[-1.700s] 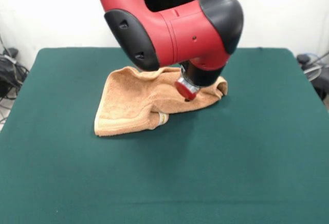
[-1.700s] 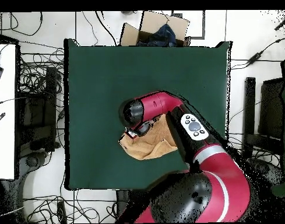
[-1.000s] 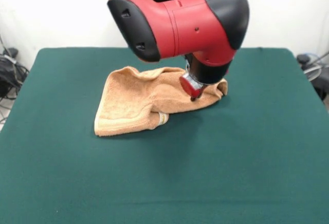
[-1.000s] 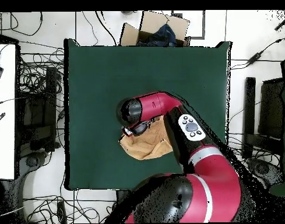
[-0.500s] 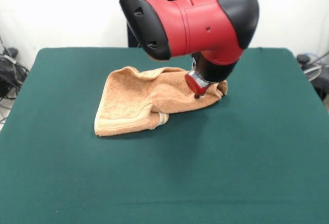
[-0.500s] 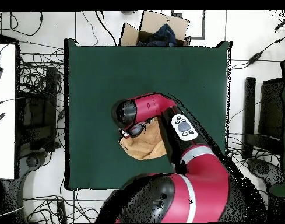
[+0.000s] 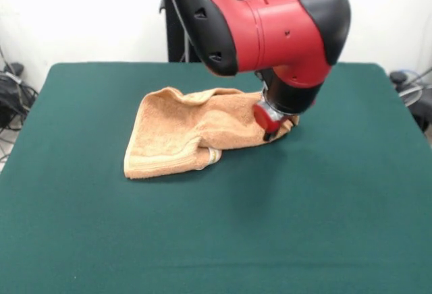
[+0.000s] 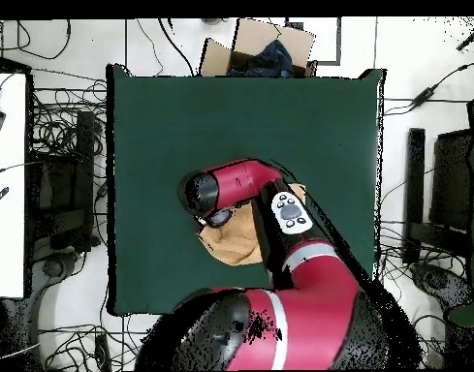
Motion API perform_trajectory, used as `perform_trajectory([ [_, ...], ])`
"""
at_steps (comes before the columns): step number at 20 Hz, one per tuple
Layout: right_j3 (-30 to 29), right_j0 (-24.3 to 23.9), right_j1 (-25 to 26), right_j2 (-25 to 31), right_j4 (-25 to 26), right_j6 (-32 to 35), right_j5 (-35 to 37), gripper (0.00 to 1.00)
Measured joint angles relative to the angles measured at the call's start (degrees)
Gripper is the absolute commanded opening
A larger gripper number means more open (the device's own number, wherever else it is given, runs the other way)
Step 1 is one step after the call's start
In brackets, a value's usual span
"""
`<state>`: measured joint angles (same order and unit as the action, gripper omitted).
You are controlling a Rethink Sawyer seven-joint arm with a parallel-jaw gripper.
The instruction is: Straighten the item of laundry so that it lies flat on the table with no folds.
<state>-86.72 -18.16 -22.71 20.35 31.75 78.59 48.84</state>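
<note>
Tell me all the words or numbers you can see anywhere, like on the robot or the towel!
There are none to read.
Red and black arm: no words or numbers show.
Peach-orange towel: no print shows; a small whitish tag shows, too small to read.
Green table: plain.
Button pad on the arm: any markings too small to read.
Cardboard box beyond the table: no legible text.

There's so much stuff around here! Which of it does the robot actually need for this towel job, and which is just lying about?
Part of the job:
- crumpled peach towel
- green table it lies on
- the arm's tool, low over the towel's edge

Just lying about:
- cardboard box beyond the table
- tangled cables on the floor
- white side table
</note>
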Motion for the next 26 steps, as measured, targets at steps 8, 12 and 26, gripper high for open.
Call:
perform_trajectory([
  [8,0.00,3.84,0.38,-4.04,-4.05,7.62,-9.14,0.00],
  [12,0.00,5.02,0.49,-5.21,-5.45,10.32,-11.77,0.00],
  [26,-1.14,7.60,0.50,-9.14,-10.78,14.45,-17.77,0.00],
])
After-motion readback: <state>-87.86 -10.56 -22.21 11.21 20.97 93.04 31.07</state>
